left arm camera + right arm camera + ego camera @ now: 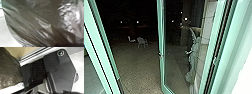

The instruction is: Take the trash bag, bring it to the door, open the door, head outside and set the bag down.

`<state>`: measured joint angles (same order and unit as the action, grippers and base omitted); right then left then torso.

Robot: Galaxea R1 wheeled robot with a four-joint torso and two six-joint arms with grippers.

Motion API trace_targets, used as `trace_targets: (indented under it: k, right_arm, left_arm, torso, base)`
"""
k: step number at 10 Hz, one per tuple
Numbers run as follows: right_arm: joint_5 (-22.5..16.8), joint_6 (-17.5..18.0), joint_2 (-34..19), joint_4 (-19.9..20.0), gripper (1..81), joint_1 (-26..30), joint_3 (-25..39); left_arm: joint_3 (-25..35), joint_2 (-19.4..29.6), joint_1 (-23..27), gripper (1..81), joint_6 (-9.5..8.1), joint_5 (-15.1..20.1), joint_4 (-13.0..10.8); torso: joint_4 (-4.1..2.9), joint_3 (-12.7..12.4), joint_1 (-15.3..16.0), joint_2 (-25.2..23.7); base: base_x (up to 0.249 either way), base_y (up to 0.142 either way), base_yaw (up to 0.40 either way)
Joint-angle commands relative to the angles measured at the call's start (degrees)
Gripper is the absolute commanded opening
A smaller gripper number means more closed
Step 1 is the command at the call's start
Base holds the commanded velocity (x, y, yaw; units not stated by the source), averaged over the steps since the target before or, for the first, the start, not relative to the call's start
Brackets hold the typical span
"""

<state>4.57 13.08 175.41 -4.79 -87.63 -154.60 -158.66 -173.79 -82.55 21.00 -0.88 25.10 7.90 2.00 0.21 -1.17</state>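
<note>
In the head view, the centre door [162,65] is pale green, the lower-left paving [139,68] speckled brown, the chair [142,42] left of centre whitish. The bag [30,23] is dark brown with whitish streaks.

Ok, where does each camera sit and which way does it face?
Head: high on the robot, looking forward and down past the open door to the yard.
Left wrist: on the left arm, facing the bag close up.
Right wrist: on the right arm, facing the robot's dark plate and the bag.
Both wrist views share the bag.
</note>
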Motion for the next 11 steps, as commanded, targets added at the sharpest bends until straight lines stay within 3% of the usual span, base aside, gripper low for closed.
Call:
trace_targets:
  k: [1, 11]
  right_arm:
    - [-2.6, -0.2, 0.4, 0.0, 81.1, 2.8, 0.5]
    - [-2.6, -0.2, 0.5, 0.0, 81.1, 2.7, 0.4]
  left_arm:
    - [-0.2, 0.5, 3.3, 1.0, 0.18, 3.3, 0.3]
    - [-0.2, 0.5, 3.3, 1.0, 0.18, 3.3, 0.2]
  torso:
    - [0.00, 0.0, 0.0, 0.0]
    - [0.00, 0.0, -0.1, 0.0]
  base:
    - [0.000, 0.000, 0.000]
    - [0.060, 0.000, 0.000]
